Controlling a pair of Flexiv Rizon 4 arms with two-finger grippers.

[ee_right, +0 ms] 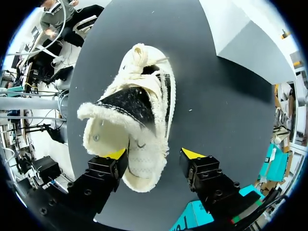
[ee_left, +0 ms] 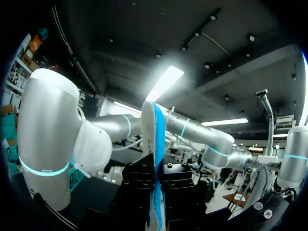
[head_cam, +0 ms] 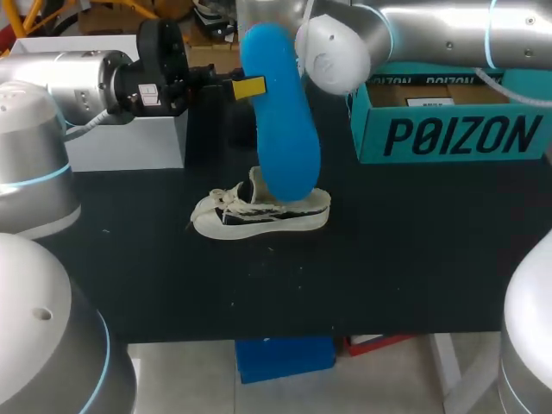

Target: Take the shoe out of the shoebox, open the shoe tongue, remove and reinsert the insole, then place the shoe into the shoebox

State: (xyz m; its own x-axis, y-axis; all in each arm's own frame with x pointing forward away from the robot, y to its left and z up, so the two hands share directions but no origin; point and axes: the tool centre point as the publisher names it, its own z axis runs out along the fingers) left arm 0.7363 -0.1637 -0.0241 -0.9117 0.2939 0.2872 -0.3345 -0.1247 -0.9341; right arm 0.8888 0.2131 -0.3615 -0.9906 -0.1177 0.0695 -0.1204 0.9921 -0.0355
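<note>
The left gripper (head_cam: 249, 87) is clamping a smooth blue insole (head_cam: 280, 121), a long rounded oval, and holding it nearly upright with its lower end over the shoe (head_cam: 259, 216). The shoe, cream canvas with frayed edges and black side panels, is sitting on its sole on the black table (head_cam: 414, 259). Its long axis is running across, toe toward the left arm's side. The right gripper (ee_right: 154, 154) is hovering at its heel, fingers spread, one tip over the collar opening, the other clear.

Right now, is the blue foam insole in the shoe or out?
Out: the left end effector grips the flat blue foam insole upright over the cream canvas shoe.
</note>
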